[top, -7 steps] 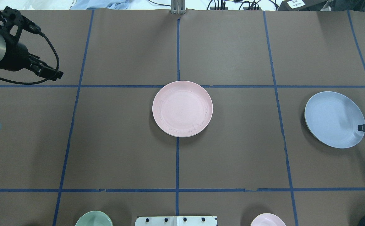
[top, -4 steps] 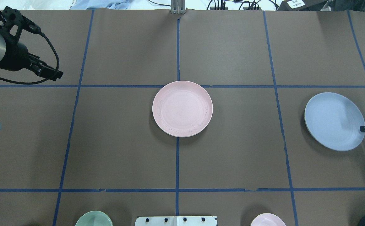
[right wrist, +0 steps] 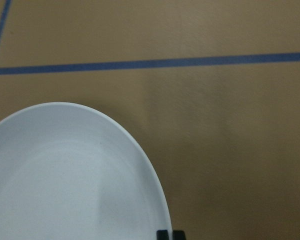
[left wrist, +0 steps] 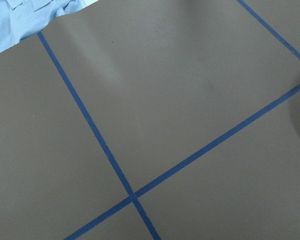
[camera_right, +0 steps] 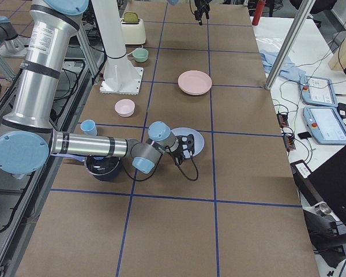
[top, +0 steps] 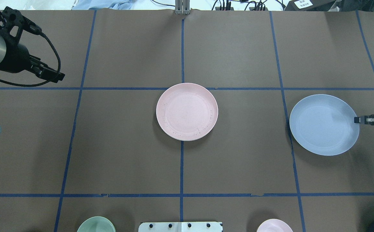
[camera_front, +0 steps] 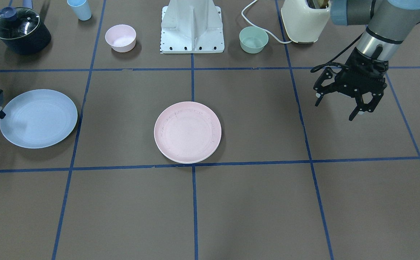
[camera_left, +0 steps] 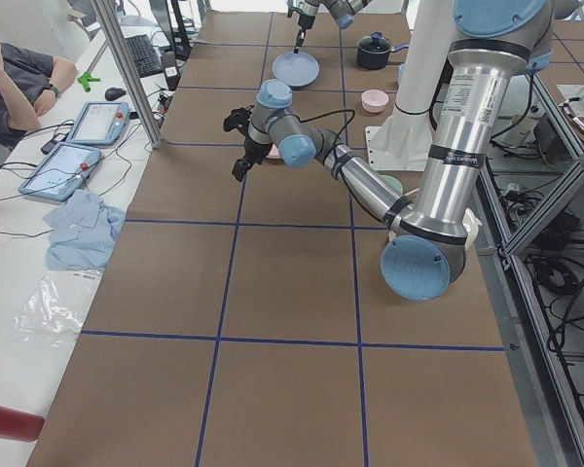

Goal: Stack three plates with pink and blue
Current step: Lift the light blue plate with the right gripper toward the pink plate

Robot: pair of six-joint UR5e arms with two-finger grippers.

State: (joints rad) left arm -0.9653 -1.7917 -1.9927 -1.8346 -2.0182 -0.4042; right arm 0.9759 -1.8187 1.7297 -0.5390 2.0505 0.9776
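Note:
A pale pink plate [top: 187,111] sits at the table's centre, also in the front view [camera_front: 187,131]; a pale rim [camera_front: 181,160] shows just under its edge. A light blue plate [top: 322,124] is at my right, seen in the front view [camera_front: 38,117] and the right wrist view [right wrist: 65,185]. My right gripper [top: 357,120] is shut on the blue plate's outer rim and holds it roughly level, just above the table. My left gripper [camera_front: 334,108] is open and empty, above the table's far left, well away from the plates.
Along the robot's side stand a small pink bowl [camera_front: 120,37], a small mint bowl [camera_front: 253,39], a dark lidded pot [camera_front: 20,30], a blue cup [camera_front: 80,9], a cream toaster [camera_front: 304,16] and the white robot base [camera_front: 192,27].
My right gripper has carried the blue plate leftward, toward the centre, and the plate has gone from lying on the table to just above it. The left arm and pink plate have not moved.

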